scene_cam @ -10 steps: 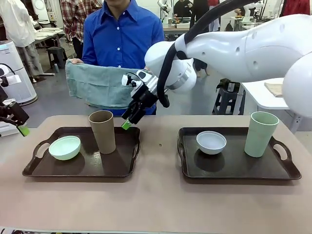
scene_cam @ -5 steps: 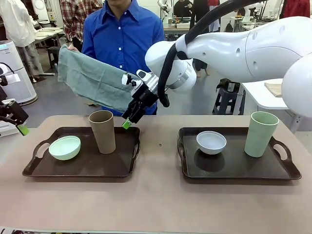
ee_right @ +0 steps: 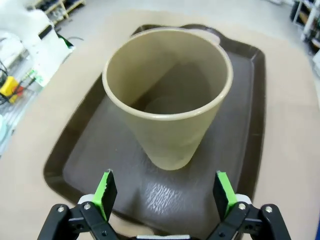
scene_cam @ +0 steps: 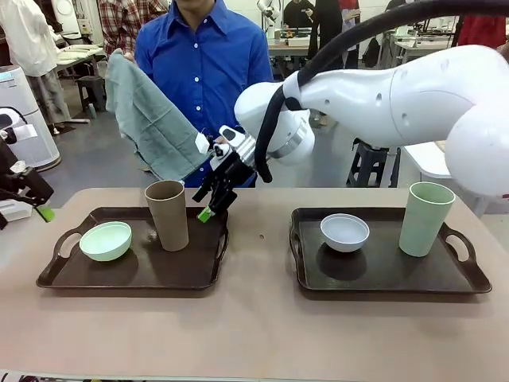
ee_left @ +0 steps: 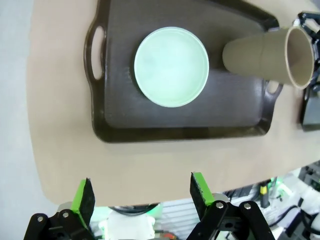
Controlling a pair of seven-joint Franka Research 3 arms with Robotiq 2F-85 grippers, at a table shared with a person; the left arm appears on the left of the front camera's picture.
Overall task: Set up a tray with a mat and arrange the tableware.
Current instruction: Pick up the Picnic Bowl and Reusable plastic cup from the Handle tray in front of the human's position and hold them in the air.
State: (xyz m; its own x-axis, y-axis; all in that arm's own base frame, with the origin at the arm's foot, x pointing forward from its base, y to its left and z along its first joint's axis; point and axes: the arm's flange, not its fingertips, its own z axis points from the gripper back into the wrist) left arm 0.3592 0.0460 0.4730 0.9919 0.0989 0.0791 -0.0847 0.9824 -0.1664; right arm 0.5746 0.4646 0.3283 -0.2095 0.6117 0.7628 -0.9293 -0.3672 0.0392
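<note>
A: The tabletop (scene_cam: pixel 254 334) has two trays. The left tray (scene_cam: pixel 119 285) carries the brown cup (scene_cam: pixel 167 215) and a mint bowl (scene_cam: pixel 105 240). The person behind it holds up a green cloth (scene_cam: pixel 151 127), likely the mat.
B: Which arm's closer to the cup?
A: Right one. The right end effector (scene_cam: pixel 208 205) hangs just beside the cup's far-right side, fingers wide, empty. Cup's upright, axis vertical, dead ahead of it. The left end effector (scene_cam: pixel 40 208) is wide too, off the tray's left end.
</note>
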